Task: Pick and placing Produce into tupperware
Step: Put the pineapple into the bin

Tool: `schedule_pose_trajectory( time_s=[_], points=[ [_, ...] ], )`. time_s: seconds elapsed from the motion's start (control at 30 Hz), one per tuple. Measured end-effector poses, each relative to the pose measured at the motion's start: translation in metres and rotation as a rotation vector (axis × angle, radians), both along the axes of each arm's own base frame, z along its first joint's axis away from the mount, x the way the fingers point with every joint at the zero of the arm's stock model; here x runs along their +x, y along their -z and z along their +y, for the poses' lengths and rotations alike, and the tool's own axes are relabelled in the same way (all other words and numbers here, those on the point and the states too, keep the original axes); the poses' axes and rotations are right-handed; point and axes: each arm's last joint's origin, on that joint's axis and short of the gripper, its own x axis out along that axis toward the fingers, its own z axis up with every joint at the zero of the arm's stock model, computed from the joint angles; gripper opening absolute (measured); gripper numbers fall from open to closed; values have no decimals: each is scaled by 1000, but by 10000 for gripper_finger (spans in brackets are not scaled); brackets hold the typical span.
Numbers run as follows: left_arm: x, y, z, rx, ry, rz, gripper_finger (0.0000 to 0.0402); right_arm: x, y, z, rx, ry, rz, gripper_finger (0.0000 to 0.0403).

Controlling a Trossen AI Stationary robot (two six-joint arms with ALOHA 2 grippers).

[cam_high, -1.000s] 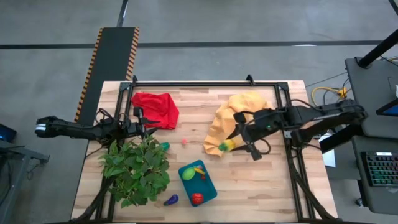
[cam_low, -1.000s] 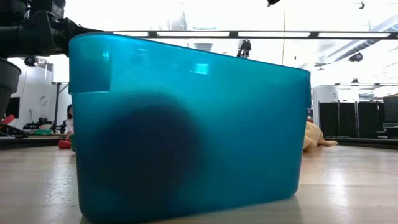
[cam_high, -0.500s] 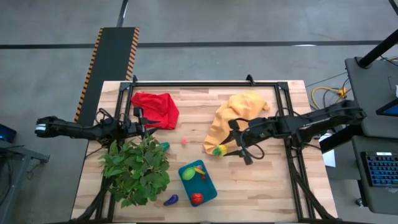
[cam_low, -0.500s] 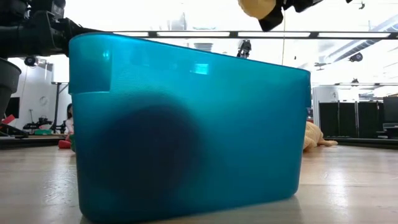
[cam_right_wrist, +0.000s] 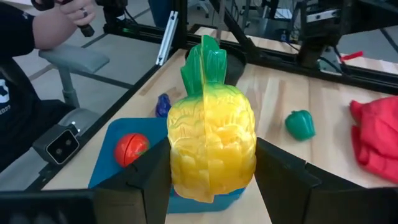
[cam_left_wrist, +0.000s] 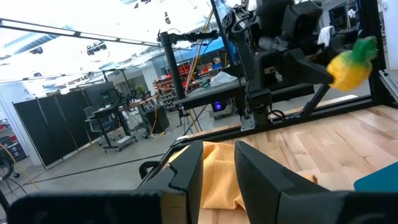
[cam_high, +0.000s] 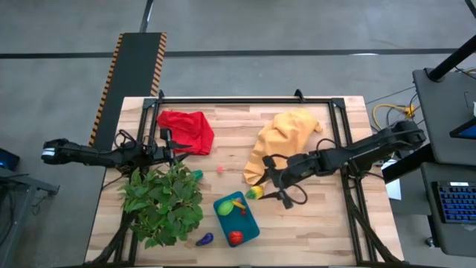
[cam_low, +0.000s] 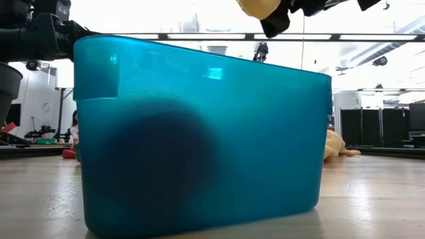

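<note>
My right gripper (cam_high: 260, 191) is shut on a toy pineapple (cam_high: 255, 193), yellow with a green crown, just off the far right corner of the teal tupperware (cam_high: 251, 225). The tupperware holds a green piece (cam_high: 224, 208), a yellow piece (cam_high: 238, 203) and a red tomato (cam_right_wrist: 130, 149). A purple piece (cam_high: 204, 239), a green pepper (cam_high: 197, 175) and a small pink piece (cam_high: 221, 170) lie on the table. My left gripper (cam_high: 172, 155) is open and empty at the table's left, between the red cloth and the plant. My right gripper pinches the pineapple's yellow body (cam_right_wrist: 211, 155) between its two fingers (cam_right_wrist: 283, 180), one on each side. The fingers come roughly level from the table's right. The crown (cam_right_wrist: 204, 59) points away from the gripper, and the pineapple is lifted clear of the table.
A big leafy plant (cam_high: 163, 202) fills the near left. A red cloth (cam_high: 186, 130) lies at the far left and a yellow-orange cloth (cam_high: 282, 138) at the far middle. A person (cam_right_wrist: 37, 74) sits beyond the table's near edge. A black frame (cam_high: 245, 100) rims the table.
My right gripper has carried the pineapple from the yellow-orange cloth's near edge toward the table's near-left, closer to the tupperware, keeping it held and clear of the table. In the low view it has come into sight above the container's rim.
</note>
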Motion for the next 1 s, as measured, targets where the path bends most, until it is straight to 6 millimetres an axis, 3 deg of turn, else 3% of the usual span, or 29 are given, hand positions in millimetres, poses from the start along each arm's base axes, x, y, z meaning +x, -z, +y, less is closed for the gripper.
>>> schedule_pose_trajectory(
  time_s=[0.53,1.0],
  points=[
    [0,0,0,0,0,0,78,35,52,11,76,33,77,194],
    [0,-1,0,10,-2,-1,78,66,48,36,74,-23,77,194]
  ],
)
